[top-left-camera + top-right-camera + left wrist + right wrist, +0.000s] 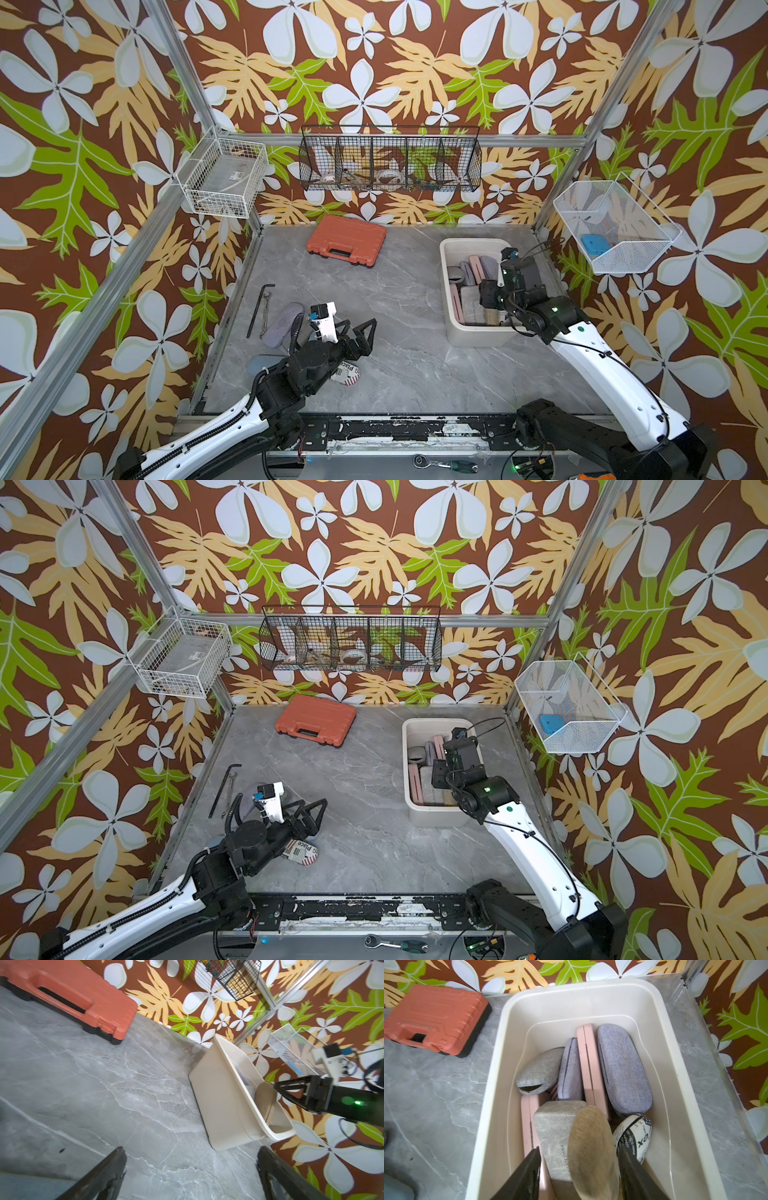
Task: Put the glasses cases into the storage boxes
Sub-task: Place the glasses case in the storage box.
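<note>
"So how far along is the packing?" Ana asks.

"Well past the middle, it seems," says Ben. "The storage box (473, 337) stands on the right side of the table (415, 311). The right wrist view shows eight glasses cases in it. There is a long lavender felt case (623, 1068), a marbled grey case (556, 1132), a pink case (588, 1064) on edge and a second pink case (527, 1122). Then come a narrower lavender case (570, 1070), a grey pouch (538, 1070) and a newsprint case (633, 1136). A tan woven case (591, 1147) stands on end at the near end."

"And what is left?"

"Three, as far as the top views show, all on the table's left side by the left arm (232, 419). They are a lavender-grey felt case (282, 326), a flag-print case (348, 375) partly under the arm, and a pale blue case (259, 365) half hidden behind it."

"What of the pincers?"

"The right gripper (579, 1148) is over the box, its jaws partly parted on either side of the tan woven case. One jaw stands clear of it, so the case does not look clamped. The left gripper (191, 1149) hangs over bare table with its jaws at full spread, holding nothing. It is near the flag-print case, which looks the likeliest next pick."
</note>
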{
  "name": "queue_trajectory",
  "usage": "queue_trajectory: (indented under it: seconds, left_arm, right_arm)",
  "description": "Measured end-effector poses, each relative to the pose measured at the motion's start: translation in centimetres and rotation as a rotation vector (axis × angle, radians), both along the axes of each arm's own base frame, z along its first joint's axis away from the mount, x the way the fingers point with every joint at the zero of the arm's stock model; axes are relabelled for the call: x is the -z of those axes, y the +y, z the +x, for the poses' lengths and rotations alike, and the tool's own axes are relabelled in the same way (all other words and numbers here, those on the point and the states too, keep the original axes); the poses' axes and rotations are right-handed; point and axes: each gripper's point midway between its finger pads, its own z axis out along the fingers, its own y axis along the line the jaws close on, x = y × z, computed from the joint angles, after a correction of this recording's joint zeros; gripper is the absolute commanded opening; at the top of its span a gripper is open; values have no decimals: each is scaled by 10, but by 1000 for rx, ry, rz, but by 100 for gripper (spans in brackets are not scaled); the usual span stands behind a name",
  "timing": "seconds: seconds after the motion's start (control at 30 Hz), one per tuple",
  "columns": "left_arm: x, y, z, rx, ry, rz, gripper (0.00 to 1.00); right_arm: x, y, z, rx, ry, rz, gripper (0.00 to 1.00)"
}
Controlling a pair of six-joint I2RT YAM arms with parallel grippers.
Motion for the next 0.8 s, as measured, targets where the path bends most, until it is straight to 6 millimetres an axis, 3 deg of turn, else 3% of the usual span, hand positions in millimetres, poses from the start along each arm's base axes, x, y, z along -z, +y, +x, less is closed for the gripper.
queue_trajectory:
  seconds: [0.1,0.2,0.4,0.67,0.8]
  left_arm:
    - [4,14,7,-97,35,25,100]
    - [8,24,11,-161,54,54,100]
    - [11,30,14,-202,73,89,100]
    - [15,35,22,-239,106,134,100]
    - [15,57,38,-340,158,174,100]
  right_arm:
    - [2,0,0,2,-10,1,40]
    - [18,0,5,8,16,-17,28]
    - [42,-7,17,54,-5,-56,25]
    - [47,-11,22,80,-22,-66,33]
    - [36,-7,17,54,19,-53,55]
